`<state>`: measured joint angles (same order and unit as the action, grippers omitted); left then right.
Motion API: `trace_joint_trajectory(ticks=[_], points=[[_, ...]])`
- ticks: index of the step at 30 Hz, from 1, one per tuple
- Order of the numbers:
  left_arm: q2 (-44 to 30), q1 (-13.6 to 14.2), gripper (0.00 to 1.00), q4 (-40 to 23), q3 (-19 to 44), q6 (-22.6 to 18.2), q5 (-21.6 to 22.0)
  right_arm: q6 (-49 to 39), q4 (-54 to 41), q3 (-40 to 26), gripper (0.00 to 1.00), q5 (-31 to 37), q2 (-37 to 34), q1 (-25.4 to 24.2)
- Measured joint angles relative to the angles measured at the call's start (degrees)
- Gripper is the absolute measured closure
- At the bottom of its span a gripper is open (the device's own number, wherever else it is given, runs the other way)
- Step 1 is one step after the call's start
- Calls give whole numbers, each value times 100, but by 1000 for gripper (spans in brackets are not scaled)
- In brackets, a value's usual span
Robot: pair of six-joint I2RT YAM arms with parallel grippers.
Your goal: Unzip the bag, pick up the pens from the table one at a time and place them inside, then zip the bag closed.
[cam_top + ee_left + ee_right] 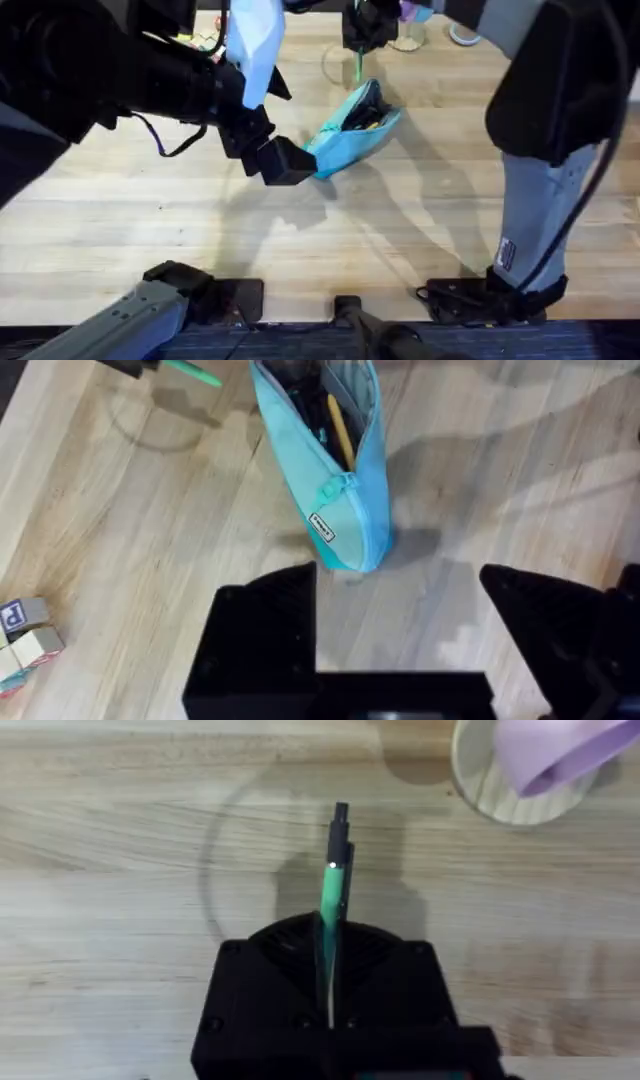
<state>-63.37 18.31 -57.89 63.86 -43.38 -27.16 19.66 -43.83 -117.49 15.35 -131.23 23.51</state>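
The right claw (330,1010) pinches the green pen (334,885) above bare table (110,920); left claw (400,630) spread beside the unzipped bag (335,480).

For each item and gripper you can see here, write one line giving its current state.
bag: unzipped, mouth gaping, items already inside
green pen: held off the table
right gripper: shut on the pen
left gripper: open, beside the bag's closed end
table: bears the bag
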Motion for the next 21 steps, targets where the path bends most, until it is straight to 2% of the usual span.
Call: trace_joint_trajectory(ticks=[2, 17, 21], points=[[0, 0, 8, 0, 0, 0, 0, -391, 3, -46, 971, -4, 325, 0], [0, 0, 7, 2, 0, 0, 0, -1722, -246, -48, 971, -31, 1015, -2], [0, 0, 7, 2, 0, 0, 0, -2328, -426, -48, 971, -287, 1275, -4]])
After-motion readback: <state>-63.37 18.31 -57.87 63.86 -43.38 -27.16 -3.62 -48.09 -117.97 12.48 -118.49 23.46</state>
